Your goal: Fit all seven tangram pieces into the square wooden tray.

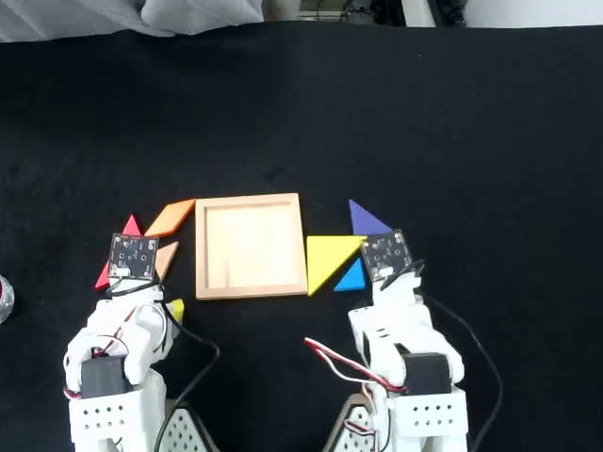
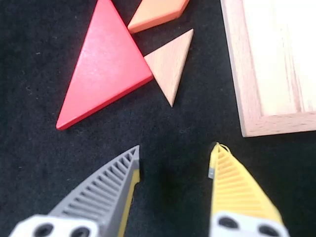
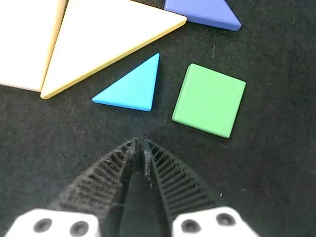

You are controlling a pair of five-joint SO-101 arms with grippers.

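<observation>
Black cloth (image 1: 301, 113) covers the table, and both arms sit at its near edge. The left gripper (image 2: 176, 148) hangs with its jaws partly open over bare cloth, holding nothing. The right gripper (image 3: 140, 144) has its jaws pressed together, also empty, just short of the blue triangle (image 3: 133, 89).

The wooden tray (image 1: 202, 247) lies between the two arms with nothing in it, so all seven pieces wait outside.

Beyond the left jaws a plain wood triangle (image 2: 170, 61) touches the edge of the red triangle (image 2: 101, 69), and the orange slanted piece (image 2: 158, 14) is just beside both. Beyond the right jaws lie the blue triangle, the green square (image 3: 208, 99) close by it, then the yellow triangle (image 3: 106, 34) and the purple triangle (image 3: 202, 11).

Several things could go wrong:
- **Shut jaws:** the right jaws would likely shove the blue triangle along the cloth unless they part first.
- **Thin pieces:** the pieces look flat and thin, so a pinch may slip off or only tilt one up.
- **Crowded pieces:** gripping the wood triangle may drag the red one with it.
- **Yellow triangle:** it seems to lie against the tray's wall, leaving little room for a finger on that side.
- **Order of fitting:** a big triangle set in the wrong corner would probably block the rest.

The high view gives the whole layout, with the tray in the middle and a cluster of pieces on each side. The right wrist view brings out the green square and the closed jaws. The left wrist view gives the open gap and the contact between the red and wood pieces.
</observation>
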